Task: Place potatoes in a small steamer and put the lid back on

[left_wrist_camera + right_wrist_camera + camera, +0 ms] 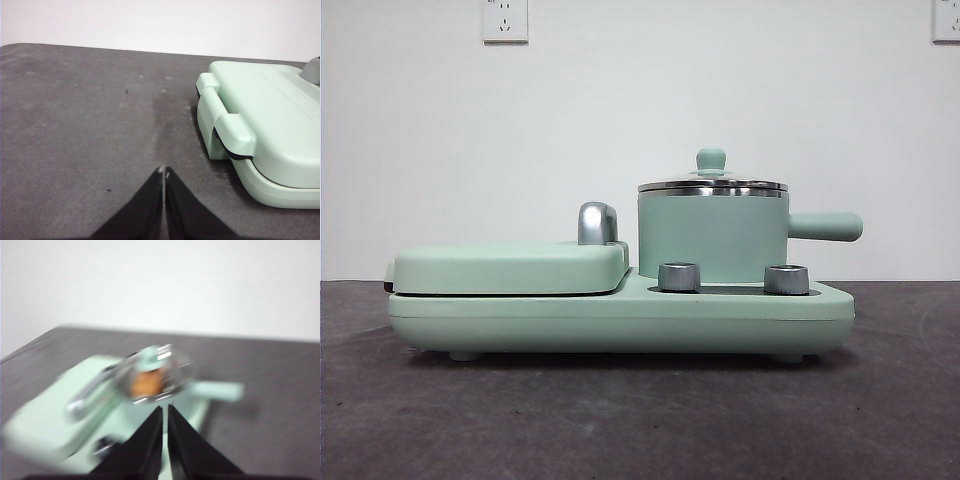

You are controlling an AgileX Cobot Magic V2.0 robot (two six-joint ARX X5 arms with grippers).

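Observation:
The small steamer (712, 238) is a mint-green pot with a straight side handle, standing on the right half of a green cooker base. The glass lid (712, 183) with its green knob sits on the steamer's rim. In the blurred right wrist view the brown-orange potato (146, 382) shows through the lid (157, 367), inside the steamer (210, 390). My right gripper (164, 407) is shut with nothing in it, held back from the steamer and above it. My left gripper (163, 170) is shut and holds nothing, low over the dark table beside the cooker's left end.
The flat green griddle cover (510, 265) with its chrome handle (595, 222) lies closed on the cooker's left half. Two steel knobs (679, 276) stand at the front of the cooker base (620, 320). Dark table (620, 420) lies all round; neither arm shows in the front view.

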